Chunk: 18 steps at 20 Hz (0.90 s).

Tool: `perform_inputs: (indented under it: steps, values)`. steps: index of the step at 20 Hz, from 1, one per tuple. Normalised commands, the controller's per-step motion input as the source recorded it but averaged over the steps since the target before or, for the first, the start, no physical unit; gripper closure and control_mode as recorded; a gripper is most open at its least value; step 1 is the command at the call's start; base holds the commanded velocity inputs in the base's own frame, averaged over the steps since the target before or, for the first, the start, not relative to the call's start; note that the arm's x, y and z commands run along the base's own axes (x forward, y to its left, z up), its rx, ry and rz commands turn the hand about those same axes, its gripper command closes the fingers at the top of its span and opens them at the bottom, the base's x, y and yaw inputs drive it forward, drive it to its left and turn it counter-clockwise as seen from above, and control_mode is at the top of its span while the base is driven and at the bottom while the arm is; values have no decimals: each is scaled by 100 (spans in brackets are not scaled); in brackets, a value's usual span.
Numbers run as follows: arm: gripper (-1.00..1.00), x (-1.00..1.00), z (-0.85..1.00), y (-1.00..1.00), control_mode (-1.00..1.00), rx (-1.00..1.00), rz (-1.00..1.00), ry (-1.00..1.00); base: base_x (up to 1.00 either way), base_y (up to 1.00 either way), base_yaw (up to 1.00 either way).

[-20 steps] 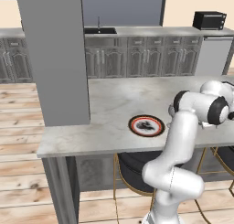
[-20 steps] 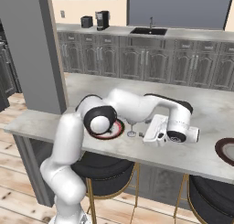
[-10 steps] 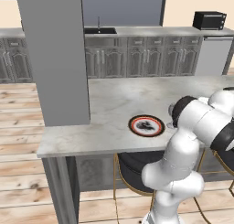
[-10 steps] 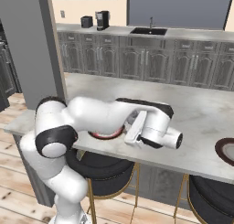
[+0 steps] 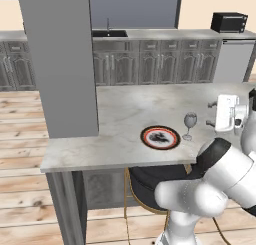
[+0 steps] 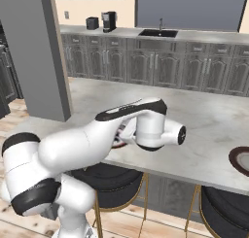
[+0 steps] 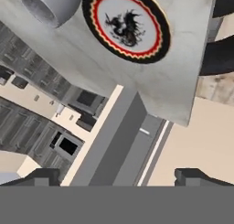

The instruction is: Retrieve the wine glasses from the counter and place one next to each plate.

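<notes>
While the claw [image 7: 116, 175] stands wide and empty, one wine glass [image 5: 189, 125] sits just right of the red plate [image 5: 160, 137] at centre frame on the desk [image 5: 120, 114]; the second glass, when fetched, needs an upright grip at the stem.

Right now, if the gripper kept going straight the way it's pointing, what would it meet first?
Probably nothing on the counter. The open gripper looks past the counter's edge toward the grey pillar. The red-rimmed plate and wine glass sit off that line, though depth is unclear.
</notes>
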Motion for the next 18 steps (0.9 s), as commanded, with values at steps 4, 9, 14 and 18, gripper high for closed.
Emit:
perform_inputs:
  steps: [4,9,14,18]
  values:
    - [-100,-44,43,15,-100,4,11,9,0,0,0]
    - [-100,-47,36,1,-100,10,11,13,0,0,0]
    - [-100,-76,23,15,-100,9,11,5,0,0,0]
    - [-100,-75,3,22,100,6,15,0,-25,11,5]
